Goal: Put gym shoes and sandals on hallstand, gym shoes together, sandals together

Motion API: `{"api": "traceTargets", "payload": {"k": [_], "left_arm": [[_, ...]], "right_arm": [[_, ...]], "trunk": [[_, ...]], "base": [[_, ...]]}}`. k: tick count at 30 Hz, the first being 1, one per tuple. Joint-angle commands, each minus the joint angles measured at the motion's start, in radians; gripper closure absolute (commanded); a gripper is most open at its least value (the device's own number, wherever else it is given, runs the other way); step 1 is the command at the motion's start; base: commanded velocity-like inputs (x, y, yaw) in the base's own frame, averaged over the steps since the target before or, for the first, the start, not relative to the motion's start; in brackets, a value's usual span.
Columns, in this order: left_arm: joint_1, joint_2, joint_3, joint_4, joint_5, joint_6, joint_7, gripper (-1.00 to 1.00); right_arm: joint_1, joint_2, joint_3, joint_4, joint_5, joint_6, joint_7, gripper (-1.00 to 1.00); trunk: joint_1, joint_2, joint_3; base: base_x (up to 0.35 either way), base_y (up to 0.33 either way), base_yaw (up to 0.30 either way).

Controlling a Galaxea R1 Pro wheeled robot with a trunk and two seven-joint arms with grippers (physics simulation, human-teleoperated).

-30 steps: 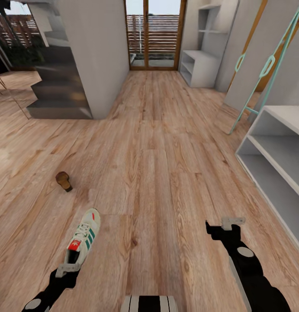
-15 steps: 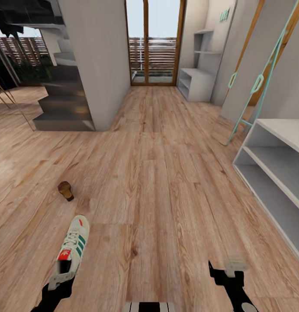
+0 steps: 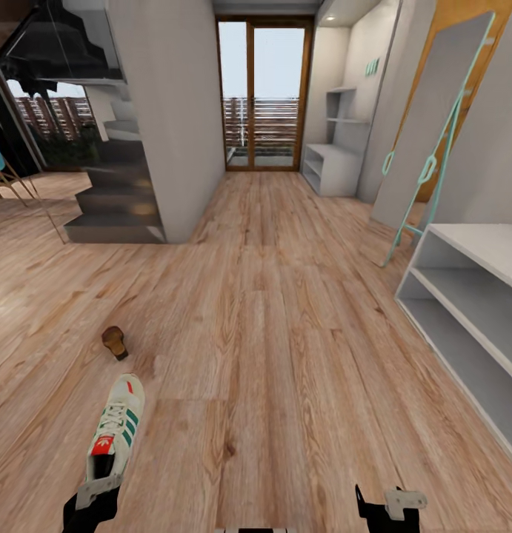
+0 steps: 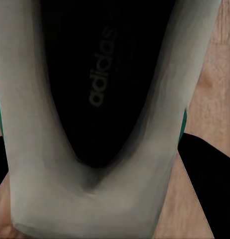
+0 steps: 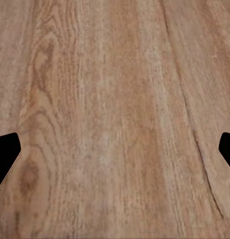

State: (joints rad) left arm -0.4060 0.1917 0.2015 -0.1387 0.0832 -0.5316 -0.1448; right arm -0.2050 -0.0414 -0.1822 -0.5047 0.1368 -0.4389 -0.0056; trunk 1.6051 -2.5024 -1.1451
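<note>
- Our left end effector [image 3: 100, 490] grips the gym shoe [image 3: 115, 435] by its heel, toe forward, ready for carrying to the hallstand [image 3: 463, 296].
- Our right end effector [image 3: 389, 507] hangs wide, empty, free for the small brown object [image 3: 115, 342] beyond the shoe.

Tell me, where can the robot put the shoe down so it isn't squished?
Both tiers of the hallstand beside the right tool look bare. The corridor floor between the rack and the gym shoe is open too. It is tighter on the left, where the left tool holds the shoe's heel, with a small brown object just beyond.
</note>
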Motion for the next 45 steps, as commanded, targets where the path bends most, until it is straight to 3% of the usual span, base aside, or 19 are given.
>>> {"api": "traceTargets", "payload": {"k": [1, 11, 24, 37, 45], "left_arm": [[-0.001, 0.0, 0.004, 0.002, 0.009, -0.001, -0.01, 1.0], [-0.001, -0.003, 0.004, 0.002, 0.009, -0.001, -0.01, 1.0], [-0.001, -0.003, 0.004, 0.002, 0.009, -0.001, -0.01, 1.0], [-0.001, -0.003, 0.004, 0.002, 0.009, -0.001, -0.01, 1.0], [-0.001, -0.003, 0.004, 0.002, 0.009, -0.002, -0.01, 1.0]], "right_arm": [[-0.001, 0.001, -0.005, 0.002, 0.01, -0.004, -0.001, -1.0], [-0.001, 0.002, -0.005, 0.004, 0.011, -0.003, -0.001, -1.0], [-0.001, 0.002, -0.005, 0.003, 0.01, -0.003, 0.0, -1.0], [-0.001, 0.004, -0.005, 0.003, 0.01, -0.003, -0.001, -1.0], [-0.001, 0.006, -0.005, 0.003, 0.01, -0.003, -0.001, -1.0]], "trunk": [[-0.001, 0.0, 0.005], [-0.005, 0.002, 0.058], [-0.055, 0.093, 0.101], [-0.105, 0.184, 0.142], [-0.105, 0.184, 0.142]], "base": [[0.0, 0.0, 0.0], [0.0, 0.0, 0.0], [0.0, 0.0, 0.012], [0.0, 0.0, 0.23], [0.002, 0.0, 0.276]]}}
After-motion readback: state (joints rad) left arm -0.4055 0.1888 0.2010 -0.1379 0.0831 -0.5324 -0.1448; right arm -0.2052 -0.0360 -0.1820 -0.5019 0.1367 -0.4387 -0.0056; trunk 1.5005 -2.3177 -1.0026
